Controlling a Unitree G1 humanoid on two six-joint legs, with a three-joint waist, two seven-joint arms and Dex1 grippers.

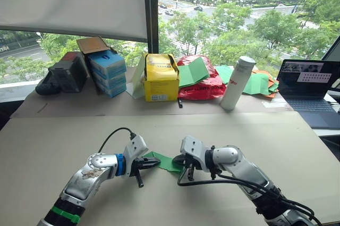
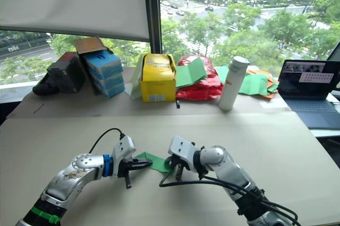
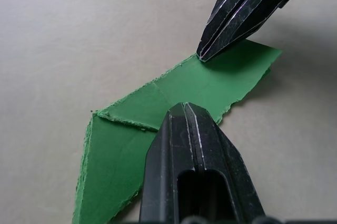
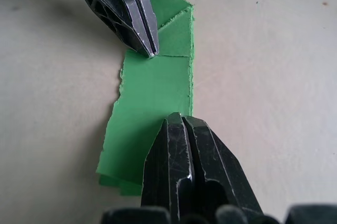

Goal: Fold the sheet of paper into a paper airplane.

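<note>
Hands [image 1: 150,163] [image 1: 183,162] pin paper airplane [image 1: 164,161]; table [image 1: 64,130] bare nearby.

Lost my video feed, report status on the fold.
Left claw shut, tip pressing on paper airplane. Right claw shut, tip pressing opposite edge. Paper folded narrow, flat on table. Nothing in the way.

Head stereo pair looks forward-down over the bench [image 1: 48,146]; both wrist cameras sit close, facing each other across the folded paper [image 3: 210,84].
</note>
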